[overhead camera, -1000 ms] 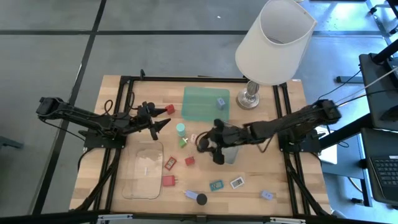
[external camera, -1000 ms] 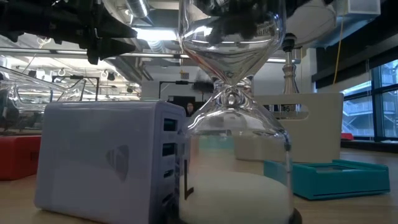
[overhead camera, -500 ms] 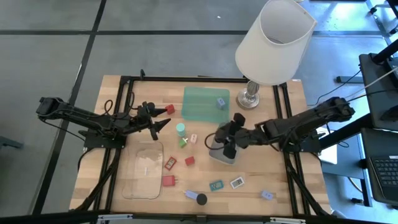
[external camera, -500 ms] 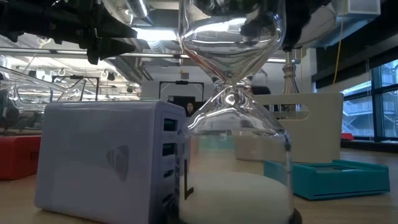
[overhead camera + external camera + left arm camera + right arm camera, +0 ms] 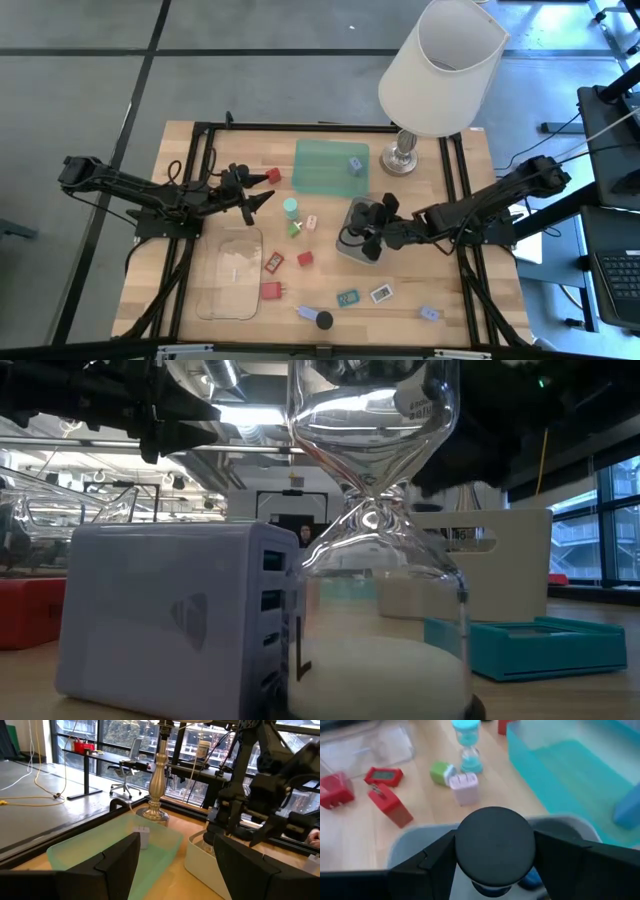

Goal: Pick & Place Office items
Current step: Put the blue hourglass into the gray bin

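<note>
A pale wooden table (image 5: 450, 290) with a black frame stands on a grey floor; the low and left wrist views look past it into a large glazed room with desks and an office chair. A white-shaded lamp (image 5: 440, 65) stands at the far edge, its brass stem (image 5: 158, 775) rising just behind the green tray (image 5: 330, 165), which holds one pale blue-grey piece (image 5: 354, 165).

The right gripper (image 5: 374, 226) hangs over the grey tray (image 5: 345, 250) near the table's middle, its fingers clamped on a black round cap (image 5: 495, 845). Only the right wrist view shows this grip plainly: the dark disc sits between the two fingers, above the tray's pale rim. That view also shows a teal hourglass (image 5: 467, 742), a green block (image 5: 440, 772), a pink plug (image 5: 464, 787) and red blocks (image 5: 390, 805) on the wood beyond.

The left gripper (image 5: 258, 192) waits left of the green tray, fingers apart and empty.

The low view is filled by a clear hourglass (image 5: 375, 540) with white sand beside a lavender charger (image 5: 170, 620). From above, small digital timers (image 5: 381, 293) lie along the near side, and a clear tray (image 5: 230, 275) lies to the left.
</note>
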